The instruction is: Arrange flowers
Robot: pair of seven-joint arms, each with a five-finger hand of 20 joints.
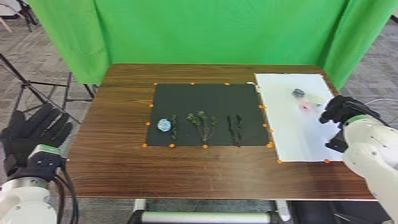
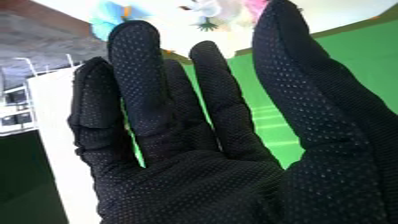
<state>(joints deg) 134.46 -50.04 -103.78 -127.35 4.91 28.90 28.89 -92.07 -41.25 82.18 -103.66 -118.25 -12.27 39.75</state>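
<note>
Right hand (image 1: 339, 109): at right edge of white sheet (image 1: 298, 142), fingers relaxed, nearly straight, grasping nothing | Left hand (image 1: 28, 141): beside left edge of worktop (image 1: 178, 175), fingers extended, empty | Blue flower (image 1: 164, 125): near left edge of black mat (image 1: 200, 94), beside stems (image 1: 205, 132) | Pink flower (image 1: 306, 106): on sheet, near right hand.
</note>
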